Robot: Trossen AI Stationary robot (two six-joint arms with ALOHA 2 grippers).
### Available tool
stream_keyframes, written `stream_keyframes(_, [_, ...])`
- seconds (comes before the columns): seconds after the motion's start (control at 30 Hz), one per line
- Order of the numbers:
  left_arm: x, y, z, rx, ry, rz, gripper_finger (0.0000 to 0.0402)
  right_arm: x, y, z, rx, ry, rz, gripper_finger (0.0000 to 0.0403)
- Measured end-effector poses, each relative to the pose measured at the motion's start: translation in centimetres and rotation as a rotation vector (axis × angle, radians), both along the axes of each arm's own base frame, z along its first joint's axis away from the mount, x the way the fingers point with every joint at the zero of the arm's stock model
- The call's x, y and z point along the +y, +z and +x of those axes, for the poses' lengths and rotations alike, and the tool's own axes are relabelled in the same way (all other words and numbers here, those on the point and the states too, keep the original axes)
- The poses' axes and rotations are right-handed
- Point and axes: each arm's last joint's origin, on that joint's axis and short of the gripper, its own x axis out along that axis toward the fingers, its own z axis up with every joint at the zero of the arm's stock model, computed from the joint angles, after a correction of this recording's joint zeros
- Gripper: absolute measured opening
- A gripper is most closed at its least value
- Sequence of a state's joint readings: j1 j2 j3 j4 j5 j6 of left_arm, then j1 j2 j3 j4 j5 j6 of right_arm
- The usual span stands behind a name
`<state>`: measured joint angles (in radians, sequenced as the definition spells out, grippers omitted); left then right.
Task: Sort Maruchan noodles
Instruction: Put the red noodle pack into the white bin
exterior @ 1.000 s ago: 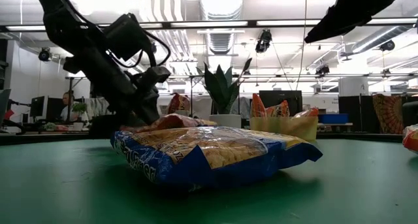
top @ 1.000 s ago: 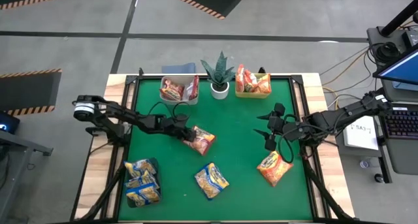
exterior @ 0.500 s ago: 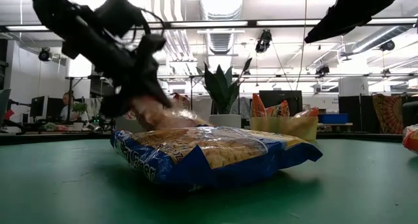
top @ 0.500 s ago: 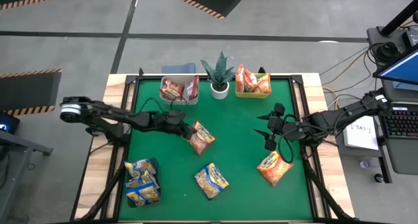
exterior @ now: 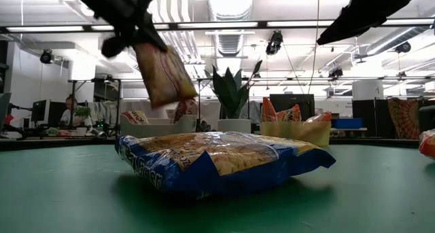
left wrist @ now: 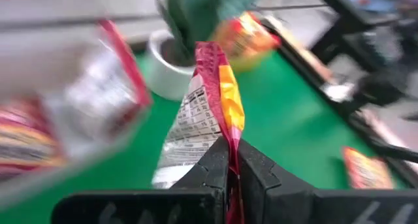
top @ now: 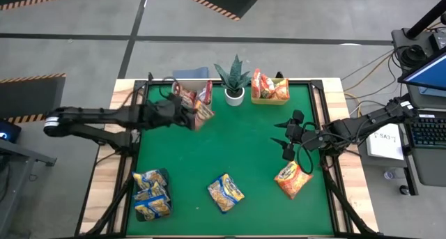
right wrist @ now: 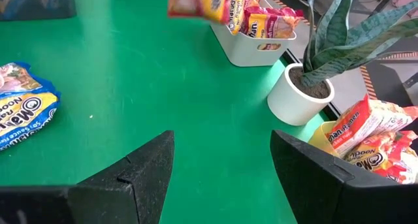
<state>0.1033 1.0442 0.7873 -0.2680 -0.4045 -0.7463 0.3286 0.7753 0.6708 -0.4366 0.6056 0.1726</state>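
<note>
Left end effector (left wrist: 228, 160) pinches a red-white noodle packet (left wrist: 204, 113) aloft, its back printed with unreadable small text

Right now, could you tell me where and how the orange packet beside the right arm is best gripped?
The orange packet lies flat and loose on the green mat, corners free. Probably best: the right gripper, open just behind it, descends from above and pinches its crimped top edge, the thinnest part.

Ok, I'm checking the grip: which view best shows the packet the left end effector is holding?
The left wrist view: the red packet sits pinched between the shut left end effector. The low view shows it hanging; the high view shows it small; the right wrist view blurs it.
</note>
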Motion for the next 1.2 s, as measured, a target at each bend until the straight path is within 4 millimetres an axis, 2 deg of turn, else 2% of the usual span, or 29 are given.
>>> stream_keyframes(0.23, [2.1,6.4,-0.8,0.202,0.221,0.198,0.0,0.0,0.0,0.0,-0.001,-0.001,0.0,0.0242])
stream_keyframes(0.33, [3.7,8.1,-0.7,0.255,0.285,0.22,0.0,0.0,0.0,0.0,0.0,-0.002,-0.001,0.0242])
stream_keyframes(0.43, [5.7,8.8,-0.4,0.309,0.349,0.222,0.0,0.0,0.0,0.0,-0.001,-0.003,-0.002,0.0242])
stream_keyframes(0.6, [9.3,7.8,0.7,0.401,0.435,0.206,0.0,0.0,0.0,0.0,-0.001,-0.003,-0.002,0.0242])
stream_keyframes(0.83, [13.2,4.0,2.7,0.569,0.475,0.163,0.0,0.0,0.0,0.0,0.002,0.001,-0.008,0.0242])
stream_keyframes(1.0, [14.3,1.5,4.6,0.638,0.407,0.114,0.0,0.0,0.0,0.0,0.005,0.004,-0.013,0.0242])
stream_keyframes(1.2, [15.1,0.1,6.4,0.649,0.34,0.061,0.0,-0.1,-0.4,-0.1,0.012,-0.019,-0.036,0.0242])
